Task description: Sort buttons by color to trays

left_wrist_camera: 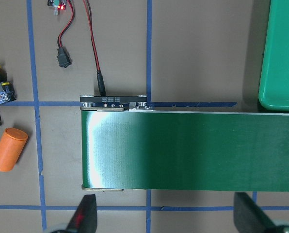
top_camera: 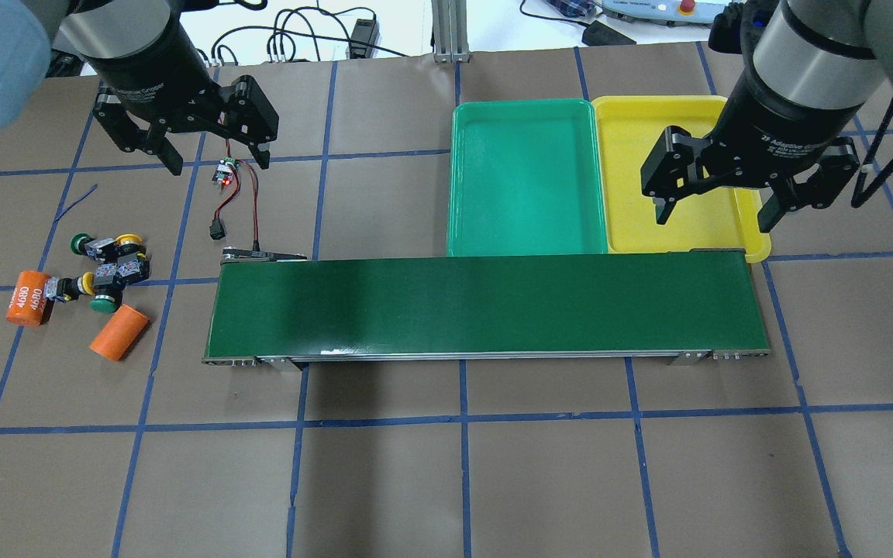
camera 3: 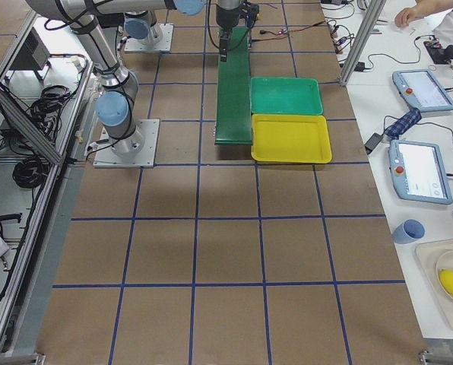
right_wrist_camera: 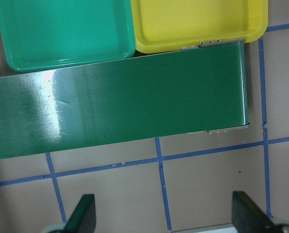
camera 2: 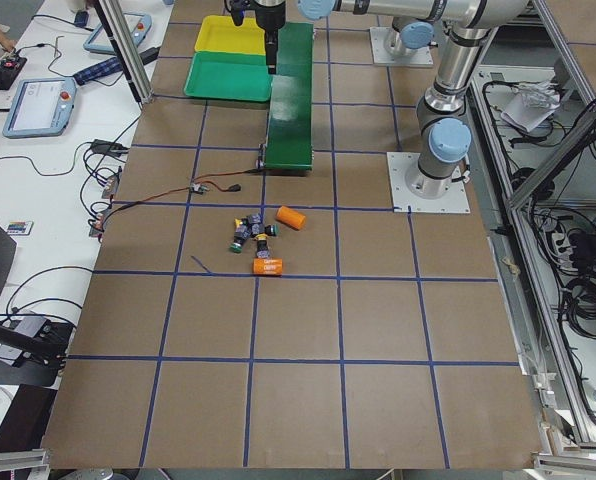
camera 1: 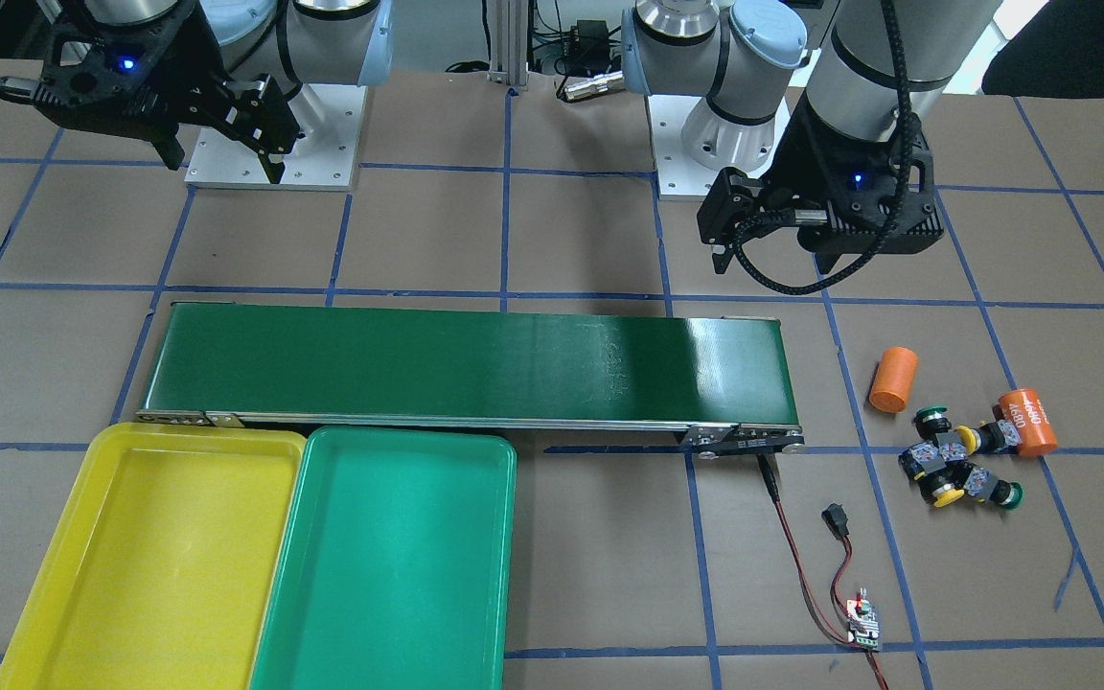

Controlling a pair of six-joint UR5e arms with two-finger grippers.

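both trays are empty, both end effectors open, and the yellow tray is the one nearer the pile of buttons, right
No: the green tray is the one nearer the pile of buttons; the yellow tray lies beyond it, as the overhead exterior view shows. Both trays are empty, and the left end effector and right end effector are open.

Taped brown table (top_camera: 446,480) carries conveyor belt (top_camera: 485,306) centrally, trays (top_camera: 524,178) at one o'clock, buttons (top_camera: 109,267) and orange cylinders (top_camera: 119,332) at nine o'clock
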